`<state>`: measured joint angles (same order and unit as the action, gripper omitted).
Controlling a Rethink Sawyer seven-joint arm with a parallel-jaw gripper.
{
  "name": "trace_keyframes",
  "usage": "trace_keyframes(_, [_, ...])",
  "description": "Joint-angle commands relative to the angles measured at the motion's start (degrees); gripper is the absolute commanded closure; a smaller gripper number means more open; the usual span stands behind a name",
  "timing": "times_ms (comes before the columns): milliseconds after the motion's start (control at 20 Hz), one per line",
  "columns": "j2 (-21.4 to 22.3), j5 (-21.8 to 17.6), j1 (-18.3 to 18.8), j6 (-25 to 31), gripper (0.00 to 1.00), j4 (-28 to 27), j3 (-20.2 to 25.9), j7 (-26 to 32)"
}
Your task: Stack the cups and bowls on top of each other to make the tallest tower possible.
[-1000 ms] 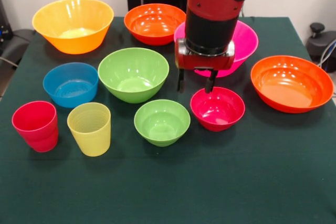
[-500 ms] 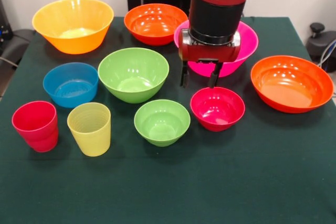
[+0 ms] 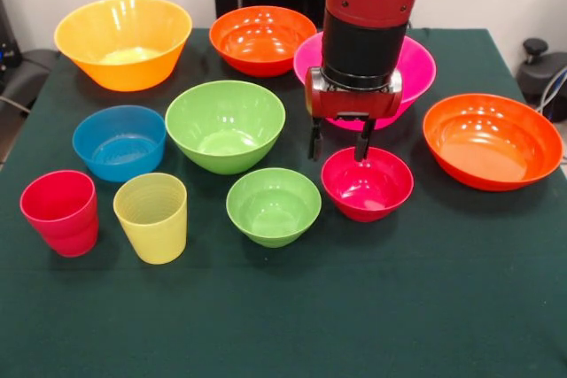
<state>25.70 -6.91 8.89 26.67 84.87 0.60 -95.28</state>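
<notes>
My gripper (image 3: 337, 155) is open and empty, hanging over the far rim of the small red bowl (image 3: 368, 185). One finger is at that rim, the other just outside it to the left. The small light-green bowl (image 3: 273, 206) sits to the left of the red bowl. Behind are the large green bowl (image 3: 225, 124), the blue bowl (image 3: 119, 142), the yellow-orange bowl (image 3: 124, 42), two orange bowls (image 3: 260, 39) (image 3: 492, 141) and the pink bowl (image 3: 416, 64), partly hidden by the arm. The red cup (image 3: 60, 212) and yellow cup (image 3: 151, 218) stand upright at the front left. Nothing is nested; no tower shows.
The dark green table (image 3: 354, 307) has open cloth along its front. A black object (image 3: 540, 73) stands off the table's right edge.
The gripper shifted slightly right, rose a little, then came back down to the red bowl's far rim. It stayed open. No bowl or cup moved.
</notes>
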Motion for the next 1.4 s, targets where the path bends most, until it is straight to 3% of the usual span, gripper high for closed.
trace_keyframes(50, [-3.99, -0.30, -0.57, -6.60, 0.00, 7.77, 2.58, -10.39])
trace_keyframes(650, [-6.31, 1.87, -1.86, -6.98, 0.00, 6.65, -0.32, -10.79])
trace_keyframes(950, [-8.15, 1.87, -0.98, -11.15, 0.00, 7.63, 0.96, -10.83])
trace_keyframes(1100, [-9.38, 1.39, 0.71, -15.59, 0.00, 8.08, 3.59, -10.21])
trace_keyframes(1400, [-7.10, 2.32, 4.63, -18.05, 0.00, 10.45, 10.67, -9.04])
